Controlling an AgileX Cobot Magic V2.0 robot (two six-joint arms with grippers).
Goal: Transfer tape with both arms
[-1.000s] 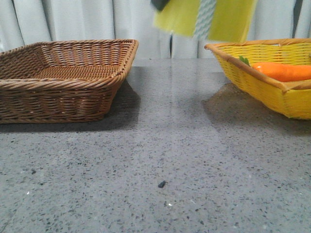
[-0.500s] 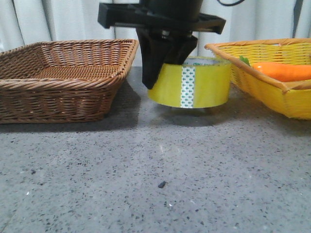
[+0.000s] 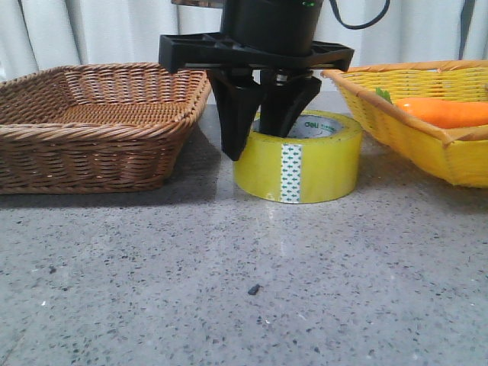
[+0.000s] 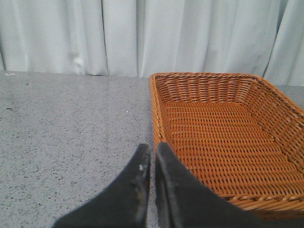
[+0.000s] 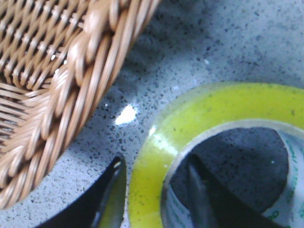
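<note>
The tape (image 3: 305, 164), a wide yellow roll with a green-patterned white strip and a "deli" core, rests flat on the grey table between the two baskets. My right gripper (image 3: 259, 137) stands over its left side. One finger is outside the roll and one inside the core. In the right wrist view the gripper (image 5: 156, 164) straddles the tape (image 5: 156, 190) wall with thin gaps on both sides, so it is open. My left gripper (image 4: 152, 147) is shut and empty, beside the brown basket's rim; it is out of the front view.
A brown wicker basket (image 3: 99, 130) stands at the left, seen also in the left wrist view (image 4: 154, 109) and the right wrist view (image 5: 71, 71). A yellow wicker basket (image 3: 427, 145) at the right holds an orange carrot (image 3: 446, 112). White curtains hang behind.
My right gripper came down from above the view with the tape and set it on the table between the baskets. The roll now rests flat.
</note>
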